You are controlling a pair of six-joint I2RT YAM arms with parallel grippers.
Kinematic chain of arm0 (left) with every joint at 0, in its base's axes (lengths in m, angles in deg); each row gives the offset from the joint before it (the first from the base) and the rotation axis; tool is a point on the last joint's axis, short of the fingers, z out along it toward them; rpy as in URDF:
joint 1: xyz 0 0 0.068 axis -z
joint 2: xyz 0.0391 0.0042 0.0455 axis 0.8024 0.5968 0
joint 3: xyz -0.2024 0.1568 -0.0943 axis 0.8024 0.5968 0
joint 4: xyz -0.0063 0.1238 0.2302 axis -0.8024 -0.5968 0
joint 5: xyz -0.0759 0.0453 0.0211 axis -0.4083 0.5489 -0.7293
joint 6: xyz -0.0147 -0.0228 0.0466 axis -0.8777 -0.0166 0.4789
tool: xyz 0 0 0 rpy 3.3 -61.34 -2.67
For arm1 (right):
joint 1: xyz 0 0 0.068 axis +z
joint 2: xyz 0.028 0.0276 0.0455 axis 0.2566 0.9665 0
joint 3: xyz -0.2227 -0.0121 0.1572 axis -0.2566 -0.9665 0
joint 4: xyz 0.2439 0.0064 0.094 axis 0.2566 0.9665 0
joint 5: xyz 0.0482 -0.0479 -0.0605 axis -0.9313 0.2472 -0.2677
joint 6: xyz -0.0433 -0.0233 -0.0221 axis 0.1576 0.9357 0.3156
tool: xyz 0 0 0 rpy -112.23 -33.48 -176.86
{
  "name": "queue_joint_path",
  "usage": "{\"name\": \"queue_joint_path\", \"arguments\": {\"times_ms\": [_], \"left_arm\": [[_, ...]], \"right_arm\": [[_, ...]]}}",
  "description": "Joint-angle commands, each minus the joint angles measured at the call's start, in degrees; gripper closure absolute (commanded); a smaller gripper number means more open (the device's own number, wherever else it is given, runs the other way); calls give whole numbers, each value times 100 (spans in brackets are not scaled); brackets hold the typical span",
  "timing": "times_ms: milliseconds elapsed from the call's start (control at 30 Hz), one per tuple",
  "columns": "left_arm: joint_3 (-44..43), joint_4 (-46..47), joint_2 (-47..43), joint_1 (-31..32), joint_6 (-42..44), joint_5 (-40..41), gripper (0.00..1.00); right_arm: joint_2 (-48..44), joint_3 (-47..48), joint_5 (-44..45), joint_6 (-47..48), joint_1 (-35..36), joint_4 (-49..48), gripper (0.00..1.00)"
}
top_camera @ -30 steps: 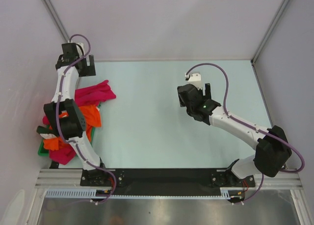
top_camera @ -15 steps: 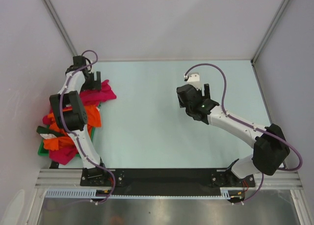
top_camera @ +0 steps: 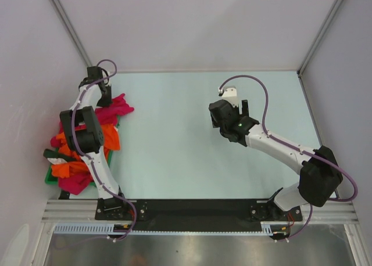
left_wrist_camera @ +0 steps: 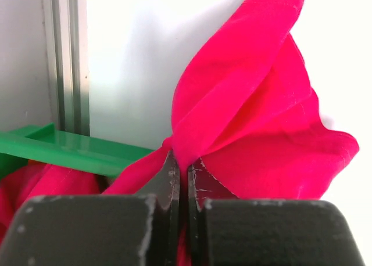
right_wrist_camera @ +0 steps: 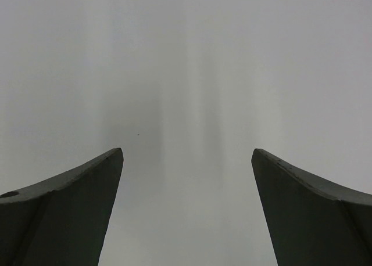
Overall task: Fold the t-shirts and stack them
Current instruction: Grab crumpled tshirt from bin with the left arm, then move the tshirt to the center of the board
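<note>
your left gripper (left_wrist_camera: pixel 181 164) is clamped on the crimson-pink t-shirt (top_camera: pixel 120 107) at its far edge, far left, just beyond the orange t-shirts (top_camera: pixel 108 137). the cloth spreads rightward. your right gripper (top_camera: pixel 239 107), jaws apart, hangs well away to the right.

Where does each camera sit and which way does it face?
Top external: above and behind the bases, looking down on the table; left arm and right arm show.
Left wrist: arm-mounted, faces along the left gripper, shut on the crimson-pink t-shirt; green tray at left.
Right wrist: arm-mounted, faces past the open right gripper at a pale surface.
Shared: top and left wrist both show shirt and tray.
</note>
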Motion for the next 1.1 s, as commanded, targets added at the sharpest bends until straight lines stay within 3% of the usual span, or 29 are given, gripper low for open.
{"name": "queue_joint_path", "arguments": {"times_ms": [0,167,367,500,667,900,1067], "left_arm": [[158,-275,-247,-23,-63,-259,100],[273,-169,-1204,135,-195,-699,100],[-130,-371,-2453,969,-221,-927,100],[-1000,-775,-2664,1372,-458,-1191,100],[-1019,-767,-3243,1918,-195,-1270,100],[-1300,-855,-3394,2946,191,-1016,100],[-2011,-925,-3289,3044,393,-832,100]], "right_arm": [[-34,145,-15,-170,35,22,0],[-42,171,-59,-135,114,-4,0],[72,337,-173,-38,193,-136,0],[168,558,-270,-21,228,-119,0],[186,716,-428,146,307,-145,0],[54,786,-349,67,430,13,0],[-68,787,-200,41,536,153,0]]}}
